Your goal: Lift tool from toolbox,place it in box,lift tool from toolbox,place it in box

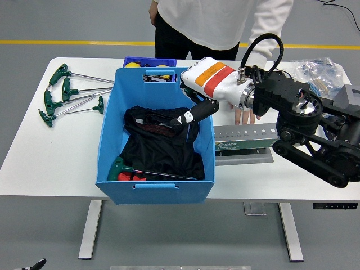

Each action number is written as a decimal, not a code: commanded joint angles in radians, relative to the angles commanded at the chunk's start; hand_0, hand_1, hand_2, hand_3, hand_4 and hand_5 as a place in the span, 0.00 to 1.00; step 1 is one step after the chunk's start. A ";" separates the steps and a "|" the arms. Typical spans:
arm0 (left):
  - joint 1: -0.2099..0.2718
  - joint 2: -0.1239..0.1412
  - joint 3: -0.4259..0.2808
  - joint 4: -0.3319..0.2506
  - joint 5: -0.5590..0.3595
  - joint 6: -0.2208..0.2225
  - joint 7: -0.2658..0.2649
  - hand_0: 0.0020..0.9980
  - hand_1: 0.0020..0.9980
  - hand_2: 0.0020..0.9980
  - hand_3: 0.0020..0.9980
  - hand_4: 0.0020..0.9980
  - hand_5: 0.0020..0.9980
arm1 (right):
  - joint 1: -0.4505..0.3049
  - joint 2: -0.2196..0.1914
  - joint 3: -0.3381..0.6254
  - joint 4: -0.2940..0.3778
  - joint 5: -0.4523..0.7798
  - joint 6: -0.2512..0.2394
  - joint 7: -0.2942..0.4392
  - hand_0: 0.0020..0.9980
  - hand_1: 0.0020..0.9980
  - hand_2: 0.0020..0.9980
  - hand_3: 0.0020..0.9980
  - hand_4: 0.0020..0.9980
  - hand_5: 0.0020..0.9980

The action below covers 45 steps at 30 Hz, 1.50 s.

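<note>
My right hand is now over the blue box, just inside its right wall and above the black cloth that fills most of it. The hand points to the left and a little down, toward the middle of the box. It is clamped on a tool, though the thin shaft is hard to see against the dark cloth. The grey toolbox lies on the table just beside the right wall of the box, with its long axis running away from that wall. It is therefore behind my hand, on the wrist side, and for the next pick I judge I must pull back to the right across the wall. My right arm is the nearer one; my left arm is not visible. A person's hand rests flat on the table right of the box, just behind the toolbox, so I should be careful there. One tool with a green handle already lies in the front left corner of the box, its thin metal shaft reaching along the front wall. More green-handled tools lie on the table left of the box.
</note>
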 joint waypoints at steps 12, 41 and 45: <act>0.002 -0.001 -0.016 0.000 0.023 0.000 0.006 0.72 0.72 0.75 0.64 0.63 0.53 | -0.006 0.004 -0.033 -0.011 0.017 0.020 -0.014 0.73 0.74 0.83 0.93 1.00 0.79; 0.004 -0.004 -0.007 0.000 0.016 0.001 0.008 0.72 0.72 0.75 0.64 0.63 0.52 | -0.127 -0.053 0.254 -0.126 0.301 -0.062 0.085 0.91 0.89 0.93 0.95 1.00 0.81; 0.006 -0.005 0.001 0.000 0.004 0.003 0.004 0.72 0.72 0.75 0.64 0.63 0.52 | -0.181 -0.093 0.362 -0.146 0.470 -0.057 0.116 0.91 0.89 0.93 0.95 1.00 0.81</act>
